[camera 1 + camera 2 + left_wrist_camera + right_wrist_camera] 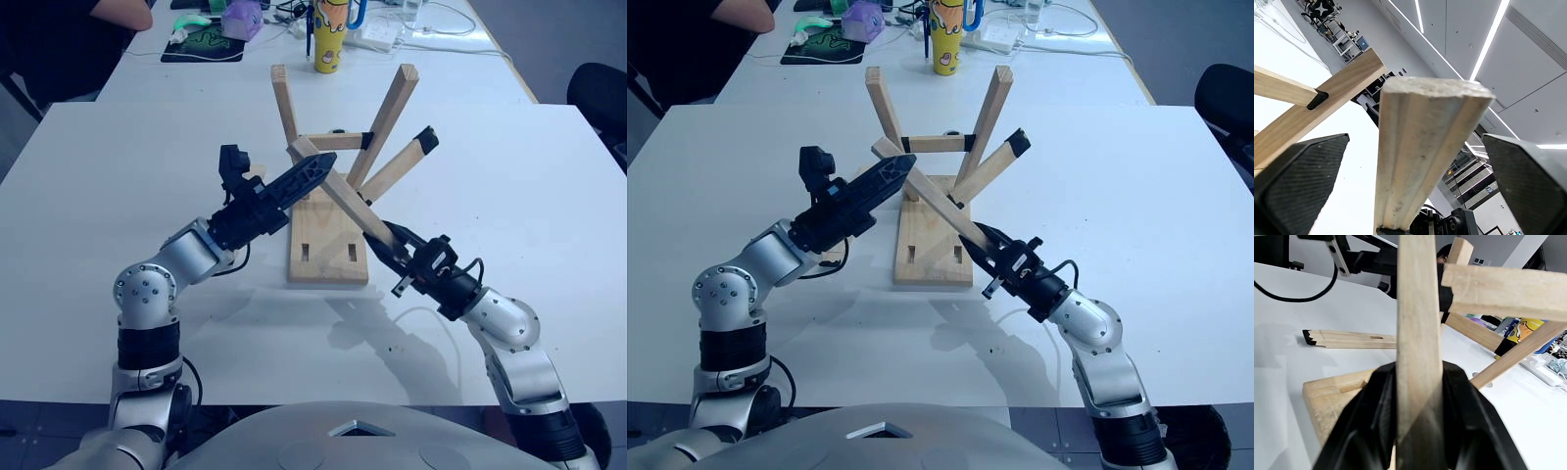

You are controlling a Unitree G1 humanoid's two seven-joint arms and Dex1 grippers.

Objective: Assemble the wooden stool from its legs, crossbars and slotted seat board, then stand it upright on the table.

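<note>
The slotted seat board [328,257] lies flat mid-table. At its far end two legs [392,106] rise, splayed apart and joined by a crossbar [333,141]. A second crossbar [404,164] with a black tip leans to the right. My right gripper [396,245] is shut on the lower end of a slanted leg [343,201] over the board. That leg's top end [1420,147] sits between the spread fingers [1300,181] of my open left gripper [310,174], with gaps on both sides. A loose black-tipped wooden piece [1347,339] lies on the table to the board's left.
On the adjoining table behind stand a yellow mug [330,39], a dark mouse pad [201,44], a purple object [242,18] and a power strip [377,37]. A black chair [602,90] is at the far right. Open tabletop lies to the left and right of the board.
</note>
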